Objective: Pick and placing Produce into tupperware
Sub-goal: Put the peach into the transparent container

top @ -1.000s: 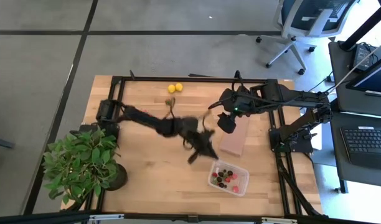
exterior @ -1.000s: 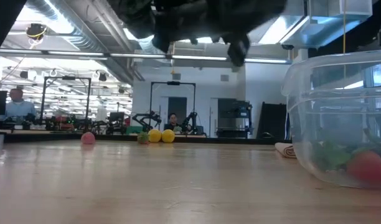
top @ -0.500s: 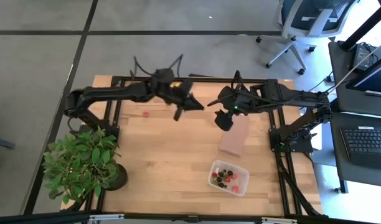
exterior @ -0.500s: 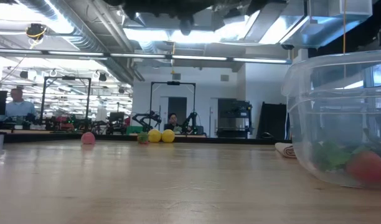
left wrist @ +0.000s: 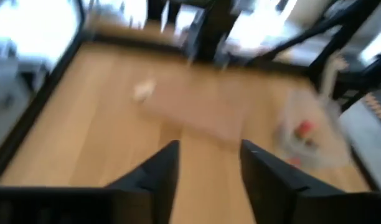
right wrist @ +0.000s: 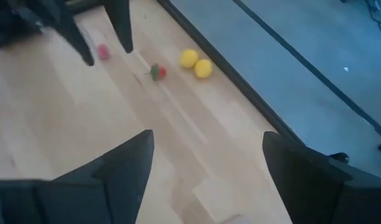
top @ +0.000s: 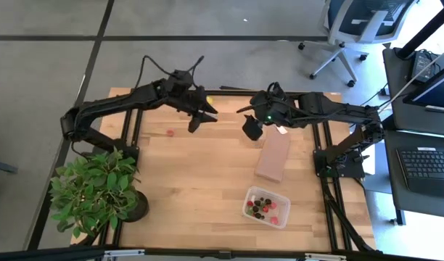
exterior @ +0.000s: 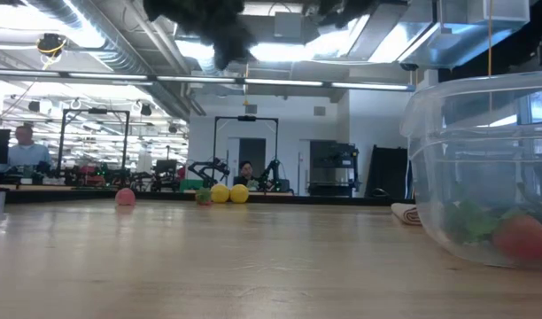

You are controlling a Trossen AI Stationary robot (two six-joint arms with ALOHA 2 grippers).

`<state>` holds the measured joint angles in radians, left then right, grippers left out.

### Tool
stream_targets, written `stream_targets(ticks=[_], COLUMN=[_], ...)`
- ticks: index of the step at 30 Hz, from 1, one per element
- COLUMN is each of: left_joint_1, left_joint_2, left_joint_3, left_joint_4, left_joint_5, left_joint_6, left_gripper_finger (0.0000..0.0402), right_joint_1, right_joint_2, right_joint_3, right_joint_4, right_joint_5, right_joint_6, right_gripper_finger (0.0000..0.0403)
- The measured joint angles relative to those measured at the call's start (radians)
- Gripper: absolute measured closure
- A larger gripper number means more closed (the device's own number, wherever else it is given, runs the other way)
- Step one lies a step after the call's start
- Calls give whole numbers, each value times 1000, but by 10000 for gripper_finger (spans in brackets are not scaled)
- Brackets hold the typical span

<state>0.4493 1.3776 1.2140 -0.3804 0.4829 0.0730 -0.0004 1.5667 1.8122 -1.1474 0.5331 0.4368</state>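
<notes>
Two yellow lemon-like pieces (right wrist: 196, 63) and a red strawberry-like piece (right wrist: 157, 72) lie on the table near its far edge. A pink-red piece (top: 170, 132) lies further left. The clear tupperware (top: 265, 206) stands at the near right with several red and dark pieces inside. My left gripper (top: 199, 119) hovers open above the far part of the table beside the lemons, with nothing between its fingers (left wrist: 159, 174). My right gripper (top: 249, 133) hangs open in the air to its right, also holding nothing.
A flat folded pink cloth lies between my right gripper and the tupperware. A leafy potted plant (top: 99, 190) stands at the near left corner. A black frame (top: 229, 92) runs along the table's edges. Bare wood lies in the middle.
My left gripper has swung up from the middle of the table near the tupperware toward the far edge and the left, ending above the lemons. My right gripper has shifted a little toward the left and the far edge.
</notes>
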Motion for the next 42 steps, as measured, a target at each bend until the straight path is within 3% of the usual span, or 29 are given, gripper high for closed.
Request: stream_targets(ticks=[3,5,9,15,21,31,39,42], left_joint_1=[23,31,32,42,83,164,208,220], left_joint_2=[1,4,7,39,127,289,297,297], left_joint_3=[0,0,-1,2,-2,-5,-141,-197], left_joint_4=[-144,-229,-330,-509,-708,-742,-685,-625], left_joint_5=[-70,-169,-328,-375,-638,-590,-562,-507], left_joint_6=[9,8,-16,-121,-220,-320,-334,-350], left_gripper_finger=[182,149,106,91,104,121,131,134], right_joint_1=[-26,-45,-67,-76,-76,-76,-76,-76], right_joint_2=[16,32,69,141,160,154,154,154], right_joint_3=[0,0,0,0,0,0,0,0], right_joint_4=[6,7,6,7,10,22,8,8], right_joint_5=[0,0,0,-3,-3,-3,-4,-4], right_joint_6=[-24,-29,-52,-101,-129,-132,-147,-157], right_gripper_finger=[102,102,102,102,102,102,102,102])
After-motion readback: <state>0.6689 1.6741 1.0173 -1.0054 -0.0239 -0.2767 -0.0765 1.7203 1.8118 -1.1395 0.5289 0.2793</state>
